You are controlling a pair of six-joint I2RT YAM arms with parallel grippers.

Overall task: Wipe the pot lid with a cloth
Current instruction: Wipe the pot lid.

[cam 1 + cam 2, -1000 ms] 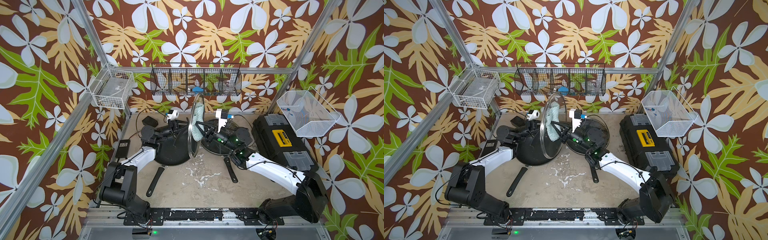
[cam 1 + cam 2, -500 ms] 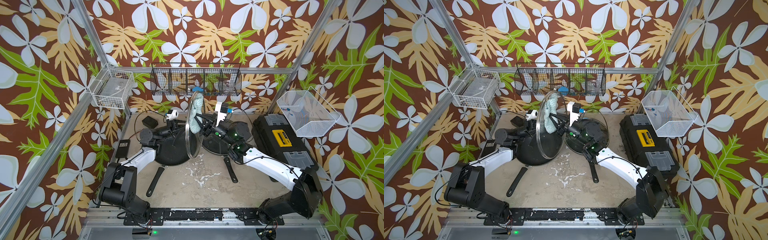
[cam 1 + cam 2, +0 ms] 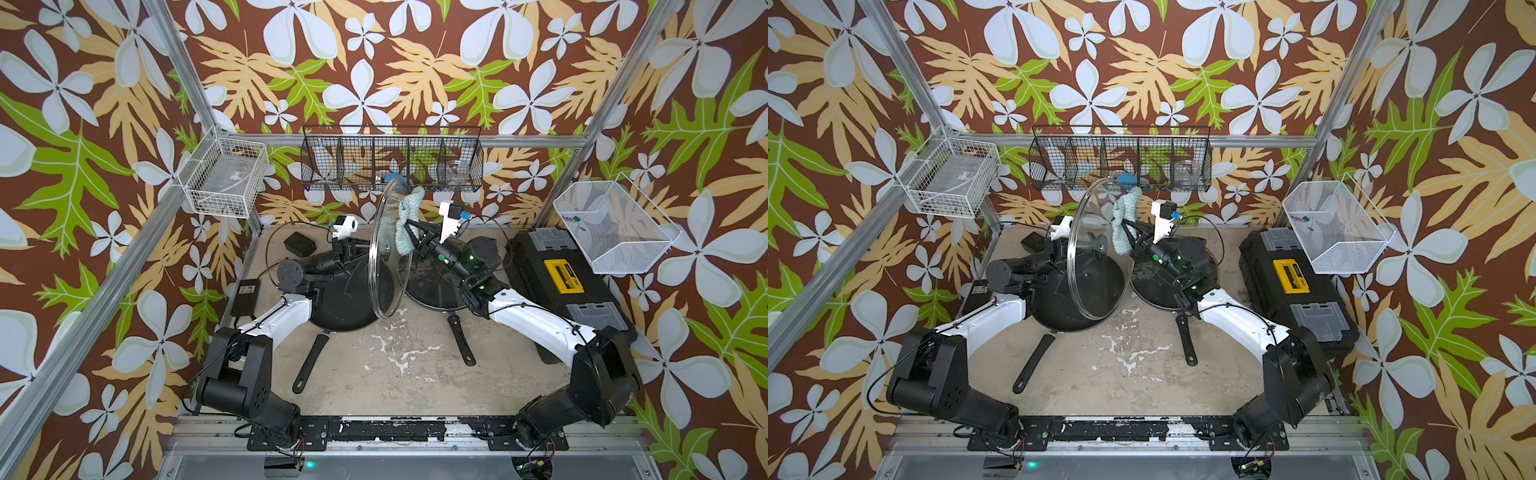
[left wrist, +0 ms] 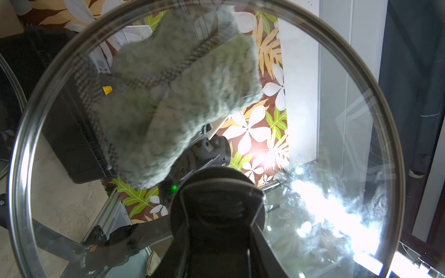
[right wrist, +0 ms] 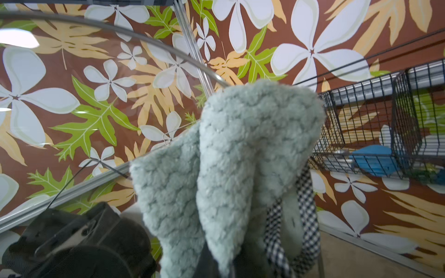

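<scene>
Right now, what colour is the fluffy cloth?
The cloth is pale teal-green with checked black-and-white trim, clearest in the right wrist view.

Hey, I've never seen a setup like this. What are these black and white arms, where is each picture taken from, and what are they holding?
These are two robot arms, left and right, mounted at the front of a table. Two pictures look down from a twin camera overhead; the other two come from a camera on each arm's wrist. The left end effector is shut on the knob of a glass pot lid, holding it on edge. The right end effector is shut on a pale green cloth, which seems pressed to the glass on the side away from the knob. On the table lie a black frying pan, a second pan and a black toolbox. Wire baskets hang on the walls.
</scene>
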